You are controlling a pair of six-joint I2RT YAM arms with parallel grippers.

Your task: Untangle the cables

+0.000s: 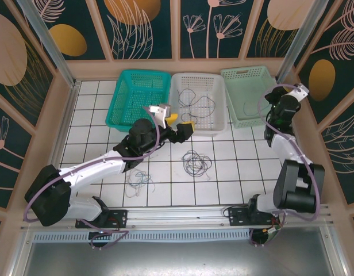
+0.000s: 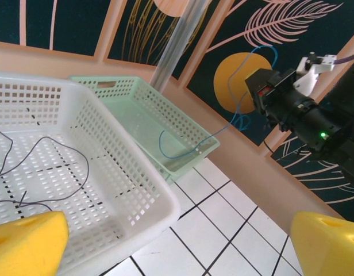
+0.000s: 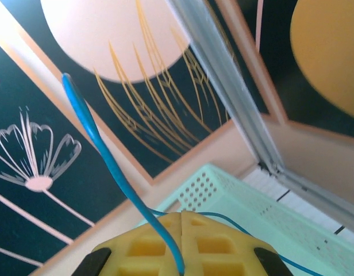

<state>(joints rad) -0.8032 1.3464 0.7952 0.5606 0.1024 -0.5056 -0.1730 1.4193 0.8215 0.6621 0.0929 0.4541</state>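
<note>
Cable of thin blue wire (image 3: 115, 167) is clenched by the right end effector (image 3: 181, 224), trailing into the pale green perforated plastic basket (image 2: 131, 106). Left end effector (image 1: 181, 123) (pads (image 2: 27, 244) spread, released) hovers beside the white perforated basket (image 2: 125, 190) holding dark thin cables (image 1: 197, 103); another tangle (image 1: 195, 162) lies on the tiled counter (image 1: 234, 152).

The white tiled table (image 1: 234, 167) bears a teal plastic basket (image 1: 137, 75), a white plastic basket (image 1: 208, 127), a mint-green plastic basket (image 1: 246, 121), a dark cable tangle (image 1: 195, 163) and pale wire loops (image 1: 138, 181).

Right in front of you: glossy perforated plastic white basket (image 2: 128, 184), matt spongy yellow pads (image 2: 27, 241), smooth blue cable (image 3: 108, 155), dull metal post (image 3: 234, 98).
</note>
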